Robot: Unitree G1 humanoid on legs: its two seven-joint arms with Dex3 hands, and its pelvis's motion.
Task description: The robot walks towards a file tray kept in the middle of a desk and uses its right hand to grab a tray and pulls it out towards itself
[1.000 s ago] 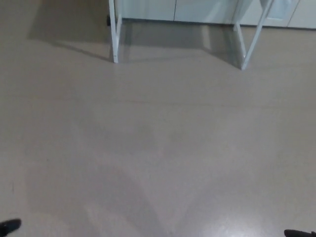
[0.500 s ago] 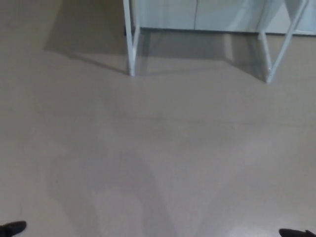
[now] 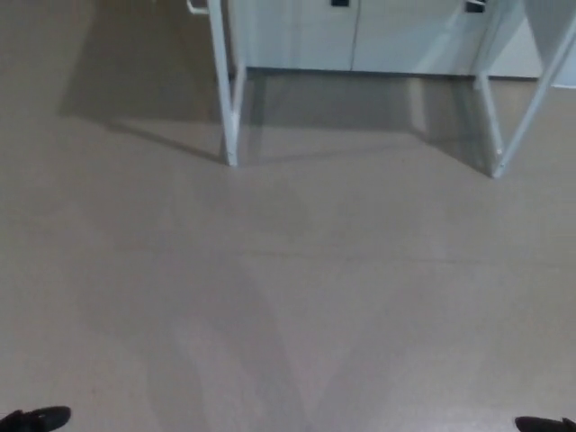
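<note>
The floor [image 3: 288,297] fills nearly the whole head view, a plain beige surface crossed by soft shadows. Along the top edge stand pale cabinet fronts [image 3: 360,36] with small dark handles. In front of them rise the white legs of the desk: the left leg [image 3: 225,90] and the right leg [image 3: 493,117], the latter braced by a slanted bar. The tabletop itself lies above the picture's edge, so the file tray that the task names is not in view; by the task sentence it should sit in the middle of the desk, but nothing here confirms that.

Smallest of all are two dark slivers at the bottom corners, the left hand [image 3: 36,419] and the right hand [image 3: 544,424]. So little of each shows that one cannot tell whether the fingers are open or closed.

The robot appears to be in the approach, well short of any reach. The main risk is of walking too far or off line: the robot could strike a desk leg, or arrive off-centre so the right hand cannot reach the tray squarely.
</note>
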